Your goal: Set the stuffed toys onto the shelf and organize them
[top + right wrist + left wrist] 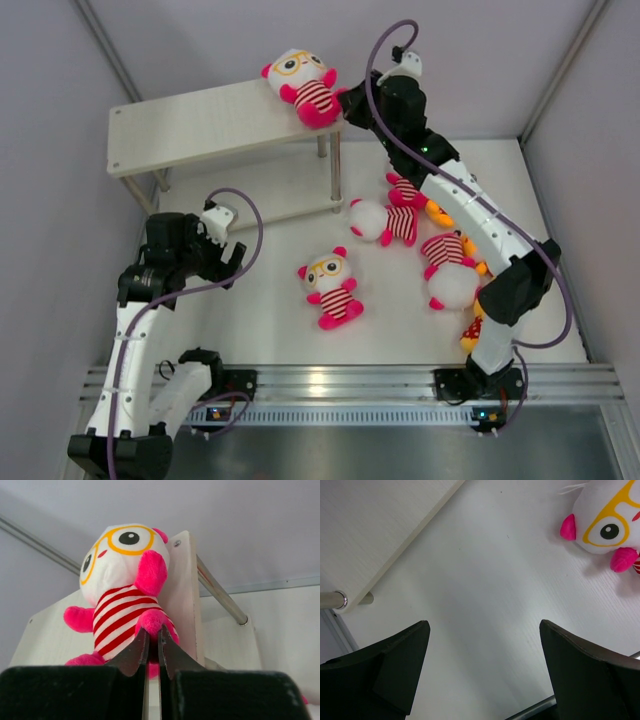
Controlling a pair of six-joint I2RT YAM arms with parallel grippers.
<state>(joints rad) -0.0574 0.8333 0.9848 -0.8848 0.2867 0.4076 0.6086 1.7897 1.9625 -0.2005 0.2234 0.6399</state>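
Right gripper (152,641): pinched on pink limb of striped plush (122,580), seated at right end of shelf (200,125) top. Left gripper (484,630): spread wide above table (485,570).

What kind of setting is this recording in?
Likely a lab robot cell, not a home: plain grey panel walls box in a white table, and two arms are bolted to an aluminium rail.
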